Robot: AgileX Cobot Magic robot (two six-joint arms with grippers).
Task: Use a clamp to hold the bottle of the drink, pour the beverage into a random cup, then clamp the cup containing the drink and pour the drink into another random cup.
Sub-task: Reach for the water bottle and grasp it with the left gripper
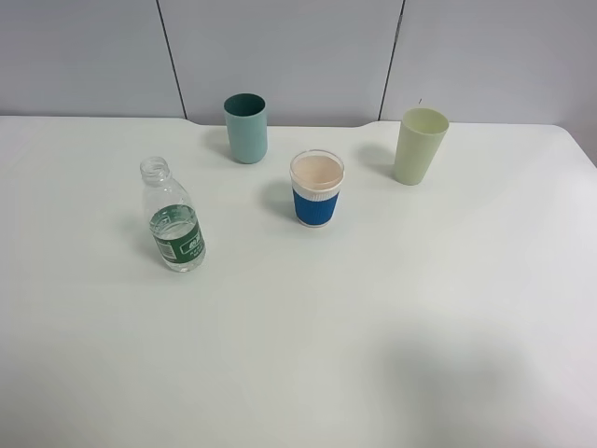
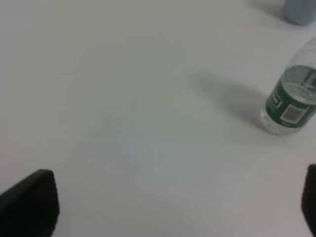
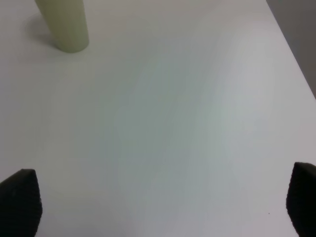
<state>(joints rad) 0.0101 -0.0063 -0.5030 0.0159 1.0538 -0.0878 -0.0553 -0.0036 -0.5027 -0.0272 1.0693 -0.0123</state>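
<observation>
At the lower corners of the left wrist view, only the finger tips of the left gripper were shown, spread wide with nothing between them. The right gripper was likewise cropped to two tips, spread and empty. Neither was caught by the high camera. Beyond the left gripper, the bottle was cut off above its green label. Its ribbed, capless neck was seen only in the high view, where it stood upright on the table with clear liquid inside, left of the blue-sleeved cup. The teal tumbler and pale green tumbler stood behind.
</observation>
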